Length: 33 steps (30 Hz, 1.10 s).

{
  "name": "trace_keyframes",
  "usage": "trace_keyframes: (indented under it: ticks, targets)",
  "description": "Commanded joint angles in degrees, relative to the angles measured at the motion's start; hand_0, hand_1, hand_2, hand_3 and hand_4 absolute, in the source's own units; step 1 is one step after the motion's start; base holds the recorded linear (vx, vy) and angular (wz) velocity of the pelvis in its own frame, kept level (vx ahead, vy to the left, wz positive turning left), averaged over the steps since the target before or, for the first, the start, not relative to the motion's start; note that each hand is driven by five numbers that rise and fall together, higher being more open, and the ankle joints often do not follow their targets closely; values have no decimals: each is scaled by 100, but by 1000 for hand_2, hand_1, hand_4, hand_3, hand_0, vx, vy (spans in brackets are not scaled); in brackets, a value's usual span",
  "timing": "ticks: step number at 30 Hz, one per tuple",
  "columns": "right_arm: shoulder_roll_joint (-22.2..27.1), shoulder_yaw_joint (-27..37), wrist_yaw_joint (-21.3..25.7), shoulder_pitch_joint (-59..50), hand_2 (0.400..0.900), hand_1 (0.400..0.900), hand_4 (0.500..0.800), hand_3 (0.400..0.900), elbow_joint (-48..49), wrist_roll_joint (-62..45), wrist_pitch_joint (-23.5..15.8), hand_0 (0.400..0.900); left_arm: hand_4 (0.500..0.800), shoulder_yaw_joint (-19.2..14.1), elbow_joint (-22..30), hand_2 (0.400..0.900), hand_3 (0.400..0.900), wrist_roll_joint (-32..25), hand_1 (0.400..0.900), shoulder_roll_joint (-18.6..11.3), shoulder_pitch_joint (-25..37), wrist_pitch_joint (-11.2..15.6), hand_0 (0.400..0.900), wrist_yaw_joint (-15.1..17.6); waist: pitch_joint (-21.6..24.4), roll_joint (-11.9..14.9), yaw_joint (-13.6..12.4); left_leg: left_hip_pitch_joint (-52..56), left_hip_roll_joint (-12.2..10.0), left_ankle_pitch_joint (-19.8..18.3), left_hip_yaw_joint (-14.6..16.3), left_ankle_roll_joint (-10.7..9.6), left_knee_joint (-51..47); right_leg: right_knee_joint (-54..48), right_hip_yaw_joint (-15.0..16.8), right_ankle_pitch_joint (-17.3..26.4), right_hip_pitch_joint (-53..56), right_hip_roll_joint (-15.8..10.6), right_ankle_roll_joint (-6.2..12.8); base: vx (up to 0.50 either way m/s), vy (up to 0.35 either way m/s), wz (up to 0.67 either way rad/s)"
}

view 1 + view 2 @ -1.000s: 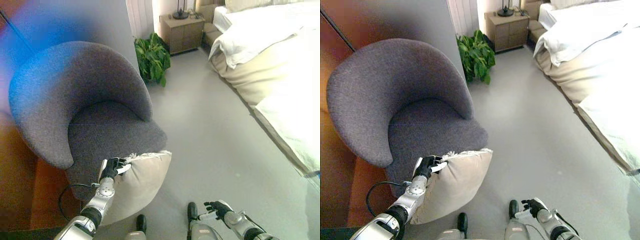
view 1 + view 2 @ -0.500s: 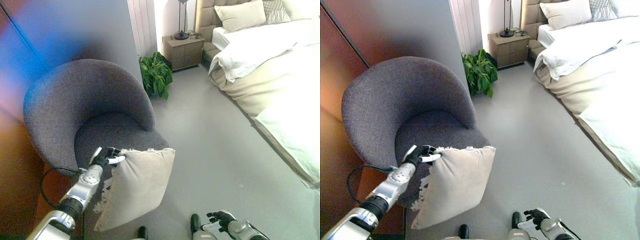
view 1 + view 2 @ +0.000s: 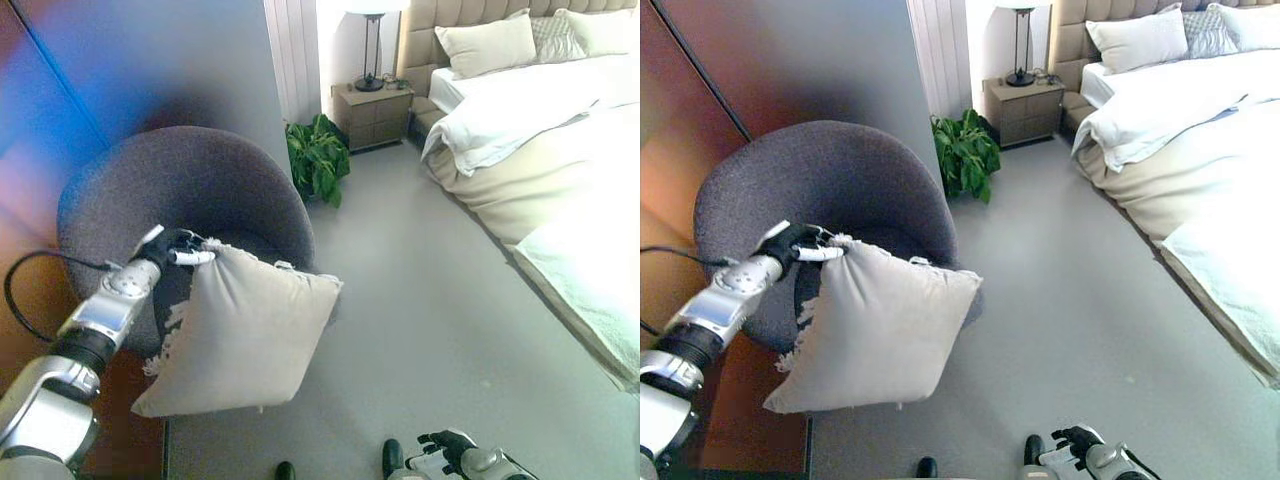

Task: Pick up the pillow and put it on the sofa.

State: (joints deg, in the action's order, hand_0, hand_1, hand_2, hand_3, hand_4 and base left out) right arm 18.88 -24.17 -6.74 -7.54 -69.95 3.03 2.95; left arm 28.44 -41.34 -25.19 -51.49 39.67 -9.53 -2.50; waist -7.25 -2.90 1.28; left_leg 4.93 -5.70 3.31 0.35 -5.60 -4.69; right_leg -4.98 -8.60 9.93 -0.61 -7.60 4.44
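A beige square pillow [image 3: 238, 335] with fringed edges hangs in the air from its top corner. My left hand [image 3: 172, 246] is shut on that corner and holds the pillow in front of the grey round armchair [image 3: 140, 190], above its seat. The pillow covers most of the seat. It also shows in the right eye view [image 3: 872, 330], with the left hand [image 3: 793, 243] at its upper left. My right hand [image 3: 450, 446] shows at the bottom edge, low over the floor, fingers open and holding nothing.
A potted green plant [image 3: 318, 155] stands right of the armchair by the wall. A wooden nightstand [image 3: 372, 111] with a lamp is behind it. A bed [image 3: 540, 150] with white bedding fills the right side. Grey floor [image 3: 420, 300] lies between armchair and bed.
My left hand has lifted the pillow higher and to the left, up over the armchair seat. The camera has tilted up, showing more of the bed and wall. The right hand stays low.
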Motion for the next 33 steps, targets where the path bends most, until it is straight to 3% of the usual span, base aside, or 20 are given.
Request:
trace_keyframes:
  ticks: [1, 4, 7, 15, 19, 24, 26, 27, 28, 33]
  targets:
    - [244, -212, 6, 252, 900, 900, 800, 900, -367, -28, -80, 900, 500, -209, -572, 400, 400, -554, 400, -1060, 2235, 383, 400, 509, 669, -96, -10, -61, 559, -361, 245, 451, 260, 389, 18, -902, 452, 133, 153, 47, 3, 2]
    - [237, -208, 31, 312, 900, 900, 800, 900, -433, -76, -88, 900, 500, -184, -1041, 400, 400, -711, 400, -1240, 2557, 216, 400, 835, 699, -123, 18, -57, 561, -339, 260, 444, 212, 364, 9, -898, 453, 142, 161, 59, 9, 4]
    - [220, -211, 58, 353, 900, 900, 800, 900, -493, -107, -73, 900, 500, -133, -1426, 400, 400, -561, 400, -1357, 2790, 156, 400, 951, 709, -135, 37, -61, 566, -321, 264, 445, 172, 349, 2, -901, 448, 148, 166, 59, 16, 4]
    - [219, -213, 140, 496, 900, 900, 800, 900, -570, -118, -141, 900, 500, 105, -1874, 400, 400, -531, 400, -1519, 3200, -40, 400, 762, 698, -130, 71, -110, 602, -293, 299, 447, 61, 266, -16, -868, 392, 151, 205, 31, 16, 3]
    - [230, -176, 158, 507, 900, 900, 800, 900, -580, -146, -221, 900, 500, -59, -1791, 400, 400, -992, 400, -1355, 3046, -17, 400, 770, 667, -116, 67, -160, 624, -281, 288, 447, 10, 240, -42, -860, 351, 149, 226, -7, 27, 8]
    - [225, -191, 184, 531, 900, 900, 800, 900, -557, -135, -271, 900, 500, -418, -1711, 400, 400, -1370, 400, -1153, 2803, 30, 400, 1372, 645, -91, 69, -196, 640, -283, 295, 454, -19, 225, -84, -865, 321, 134, 231, 0, 28, 3]
    - [222, -222, 188, 530, 900, 900, 800, 900, -545, -156, -268, 900, 500, -580, -1743, 400, 400, -1298, 400, -1071, 2674, 126, 400, 1454, 635, -80, 71, -202, 646, -282, 296, 459, -30, 218, -100, -866, 321, 131, 228, 17, 32, 2]
    - [219, -233, 190, 517, 900, 900, 800, 900, -556, -173, -269, 900, 638, -628, -1746, 629, 629, -1163, 629, -1028, 2643, 128, 629, 1472, 628, -75, 70, -214, 649, -281, 297, 461, -31, 219, -108, -867, 311, 130, 226, 11, 32, 3]
    - [211, -253, 200, 516, 900, 900, 800, 900, -561, -184, -270, 900, 800, -658, -1772, 900, 900, -1071, 900, -999, 2599, 158, 900, 1464, 621, -70, 69, -226, 653, -278, 297, 463, -31, 225, -109, -872, 302, 127, 227, 5, 29, 4]
    - [198, -295, 235, 520, 900, 900, 800, 900, -600, -228, -296, 900, 800, -705, -1717, 900, 900, -1039, 900, -862, 2511, 255, 900, 1605, 572, -51, 61, -268, 669, -285, 281, 475, -31, 262, -104, -899, 250, 119, 225, 1, 10, 1]
